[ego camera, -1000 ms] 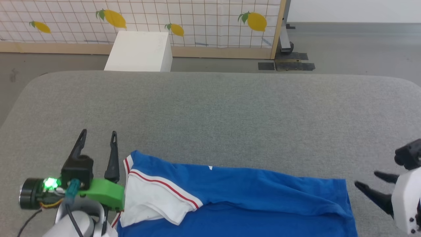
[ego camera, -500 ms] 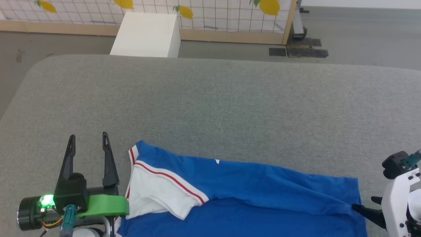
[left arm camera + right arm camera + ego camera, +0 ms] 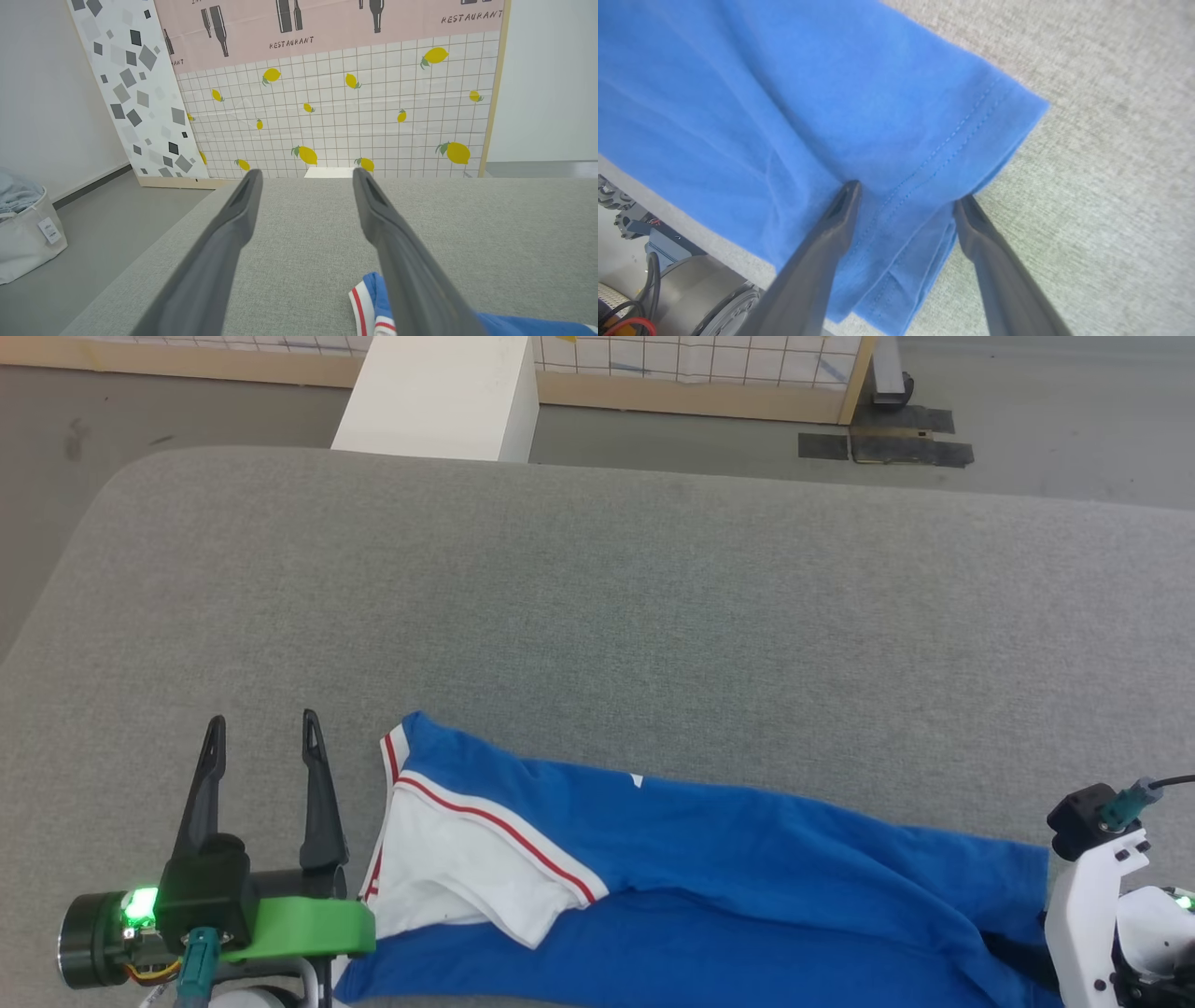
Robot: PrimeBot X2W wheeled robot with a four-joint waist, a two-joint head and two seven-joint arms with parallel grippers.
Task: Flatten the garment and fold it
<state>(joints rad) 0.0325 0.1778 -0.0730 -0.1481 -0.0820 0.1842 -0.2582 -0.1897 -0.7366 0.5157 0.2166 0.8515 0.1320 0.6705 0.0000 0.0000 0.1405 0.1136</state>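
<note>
Both grippers stood spread: the left gripper [image 3: 263, 721] empty at nine o'clock of the garment [image 3: 747, 859], the right gripper [image 3: 908, 191] straddling its three o'clock hem, unclamped.

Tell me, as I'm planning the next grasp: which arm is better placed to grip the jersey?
Right, probably. The right gripper, fingers open, straddles the jersey at its blue hem corner; the left gripper stands open beside the striped trim.
</note>
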